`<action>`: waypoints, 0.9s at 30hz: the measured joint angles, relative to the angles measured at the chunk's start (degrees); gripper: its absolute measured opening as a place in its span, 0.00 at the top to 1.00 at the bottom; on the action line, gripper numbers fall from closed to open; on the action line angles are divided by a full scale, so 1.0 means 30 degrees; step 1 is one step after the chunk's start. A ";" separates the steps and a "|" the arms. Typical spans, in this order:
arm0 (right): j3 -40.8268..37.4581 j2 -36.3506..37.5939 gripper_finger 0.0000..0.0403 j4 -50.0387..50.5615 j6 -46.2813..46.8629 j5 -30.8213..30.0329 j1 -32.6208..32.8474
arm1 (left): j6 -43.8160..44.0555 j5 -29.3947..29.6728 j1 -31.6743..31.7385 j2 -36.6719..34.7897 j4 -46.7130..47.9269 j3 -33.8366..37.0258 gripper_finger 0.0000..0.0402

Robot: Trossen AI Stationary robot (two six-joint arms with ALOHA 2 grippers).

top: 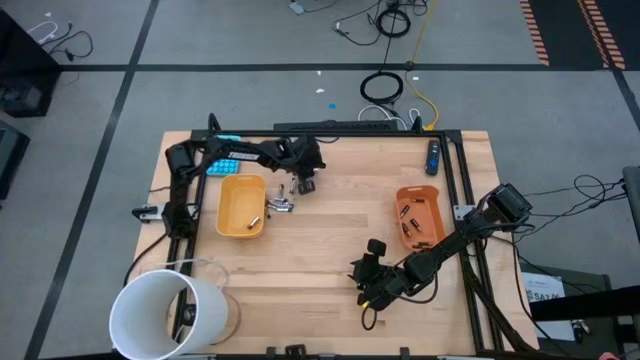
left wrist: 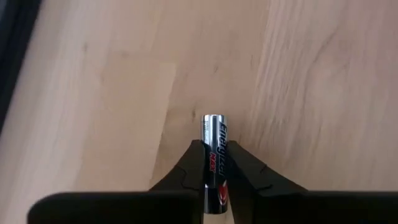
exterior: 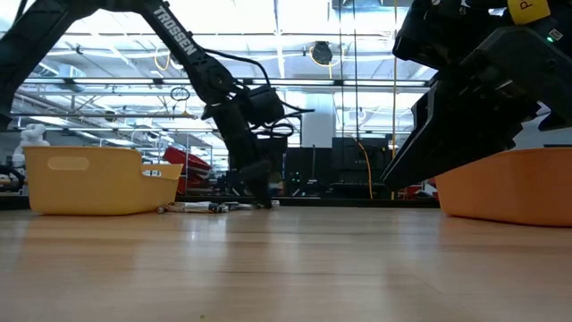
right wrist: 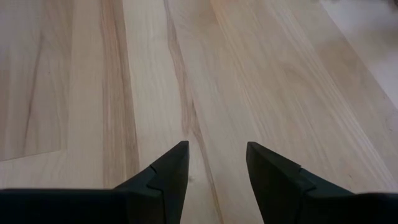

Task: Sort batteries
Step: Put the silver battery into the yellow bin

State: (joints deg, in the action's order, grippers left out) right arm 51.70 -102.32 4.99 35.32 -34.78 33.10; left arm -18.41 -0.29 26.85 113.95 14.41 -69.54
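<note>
My left gripper [top: 305, 184] is near the table's far edge, just beyond a small pile of silvery batteries [top: 280, 204] lying on the wood to the right of the yellow tray [top: 226, 206]. It is shut on one battery [left wrist: 212, 134] with a silver, black and red label. In the low view the pile [exterior: 210, 207] lies beside this gripper [exterior: 261, 199]. The orange tray [top: 432, 196] holds several dark cells [top: 410, 222]; the yellow tray holds one [top: 255, 220]. My right gripper [top: 366, 274] is open over bare wood [right wrist: 214, 155] near the table's front. My left gripper pinches the battery's labelled body [left wrist: 214, 163] between its two fingers [left wrist: 193, 163]. The battery lies along the fingers, and its silver end [left wrist: 212, 121] sticks out past the fingertips. The fingers point down at the wood; whether the battery touches the table I cannot tell.
A blue calculator [top: 222, 167] lies at the far left, behind the yellow tray. A white bucket [top: 165, 312] stands at the near left corner. A dark slim device [top: 432, 157] lies at the far right. Bare wood spreads between the two trays [top: 330, 225].
</note>
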 joint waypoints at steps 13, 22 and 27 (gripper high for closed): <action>0.0000 0.0000 0.62 0.0134 -0.2712 0.0140 -0.1220 | 0.1255 0.0771 -0.2831 -0.3773 -0.0664 0.0015 0.90; 0.0000 0.0000 0.62 -0.0173 -0.6548 0.1482 -0.2959 | 0.5483 0.2208 -0.6692 -0.6491 0.3598 0.0459 0.90; 0.0000 0.0000 0.62 -0.0196 -0.8188 0.2200 -0.3743 | 0.8064 0.4286 -0.8784 -0.7137 0.5864 0.1585 0.89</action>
State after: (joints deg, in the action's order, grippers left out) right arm 51.70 -102.32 4.41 10.76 -28.18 21.87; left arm 5.78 12.57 0.49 92.54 32.00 -64.78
